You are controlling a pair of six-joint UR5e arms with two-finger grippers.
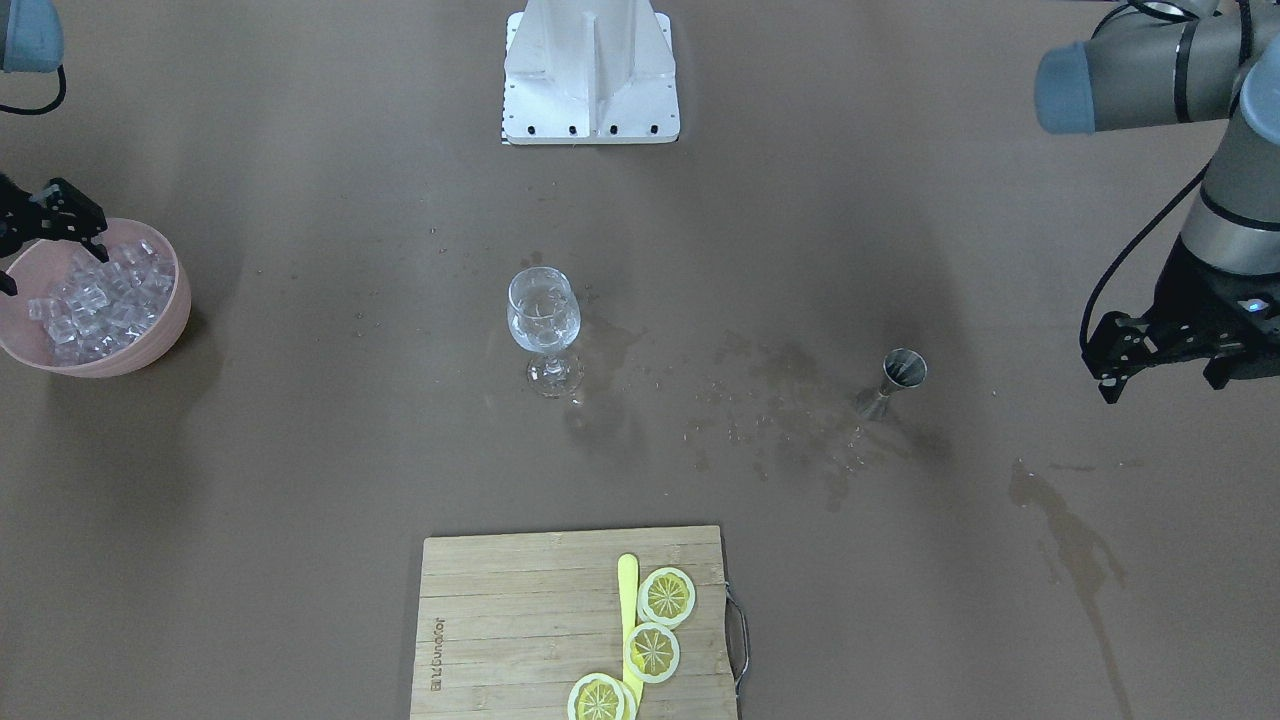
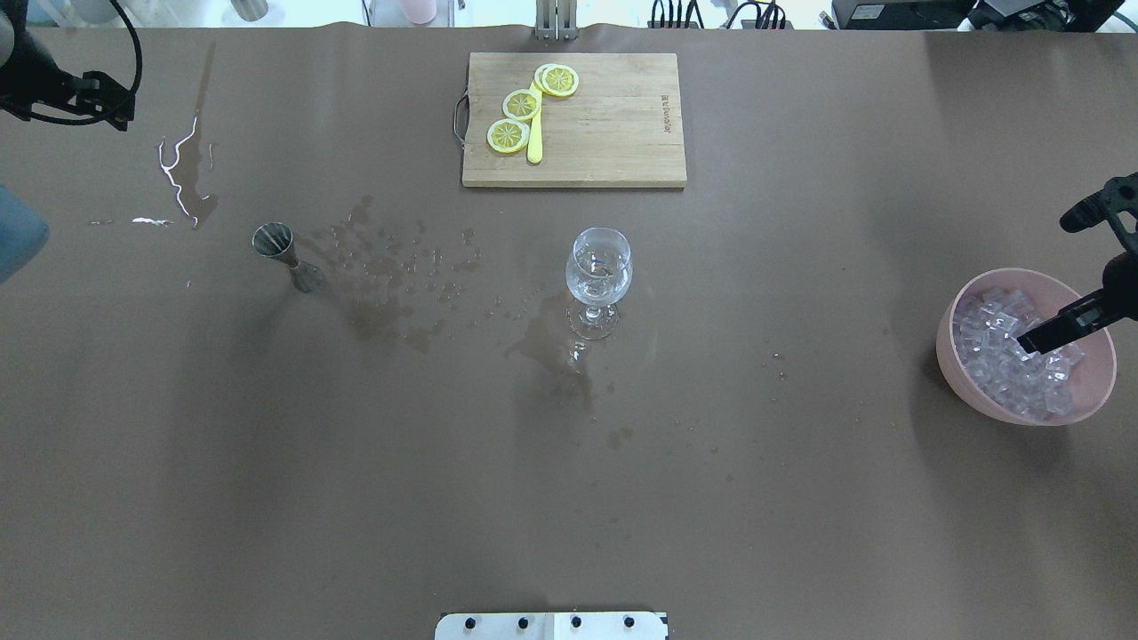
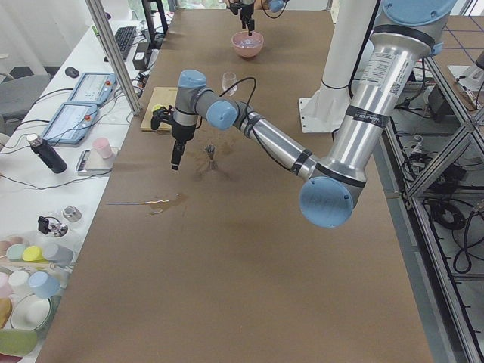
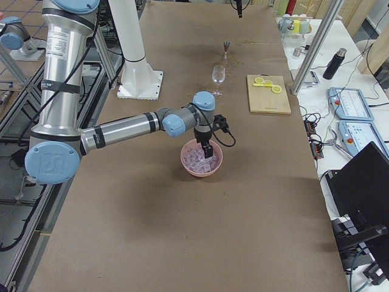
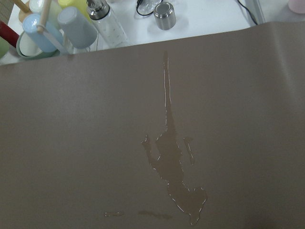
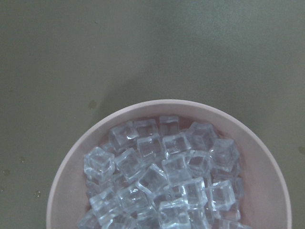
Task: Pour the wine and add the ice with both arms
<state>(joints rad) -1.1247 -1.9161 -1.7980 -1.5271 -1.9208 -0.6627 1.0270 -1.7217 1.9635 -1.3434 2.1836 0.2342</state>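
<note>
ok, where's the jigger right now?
Overhead view: the jigger stands upright on the robot's left side, left of the wine glass, with wet splashes between them.

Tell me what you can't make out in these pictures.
Wine glass: the liquid level; clear on clear, too small in every view.
Jigger: whether anything is left inside; too small and dark in every view.
Right hand: whether it touches the ice; only seen to overlap the bowl in the overhead and front views, missing from its wrist view.
</note>
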